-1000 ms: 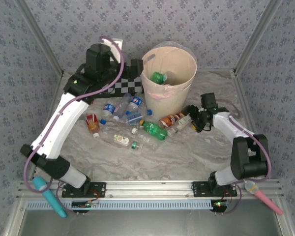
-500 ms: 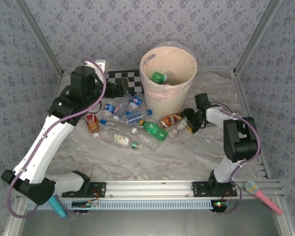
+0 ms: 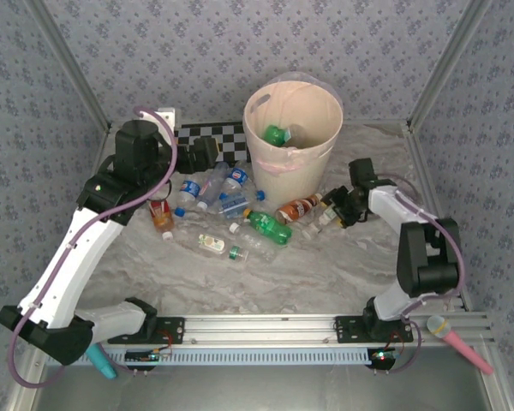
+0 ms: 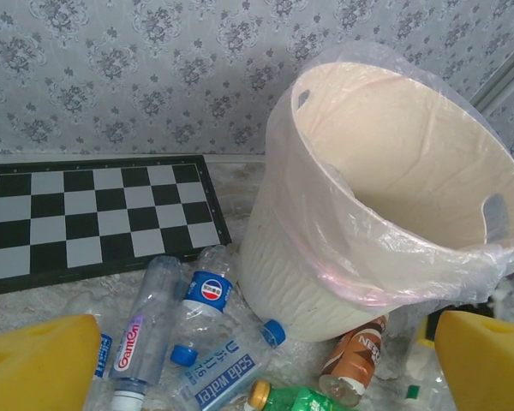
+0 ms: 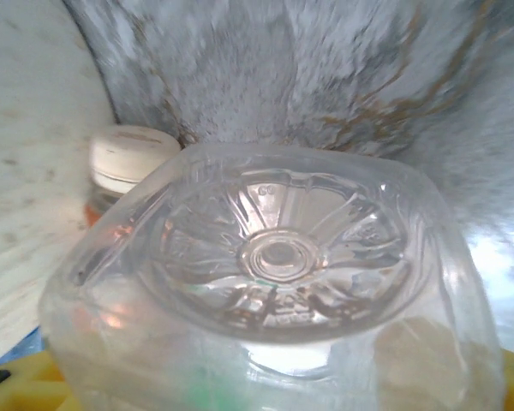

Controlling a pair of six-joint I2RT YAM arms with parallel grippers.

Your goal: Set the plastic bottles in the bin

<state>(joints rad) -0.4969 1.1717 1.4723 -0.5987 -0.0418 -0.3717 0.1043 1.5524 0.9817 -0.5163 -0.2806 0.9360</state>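
Tabletop, right fingers closer round bottle

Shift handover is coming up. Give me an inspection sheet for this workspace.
Surface: grey-white marbled tabletop, no spills seen.
Job's things: round cream plastic bin with clear liner, one green bottle inside; other plastic bottles lying in front of it.
Clutter: black-and-white checkerboard behind the bottles.
Grippers: left gripper open, empty; right gripper around the base of a clear bottle, grip unconfirmed.
Cables: purple cables along both arms.
Surroundings: patterned wallpaper walls, aluminium frame.
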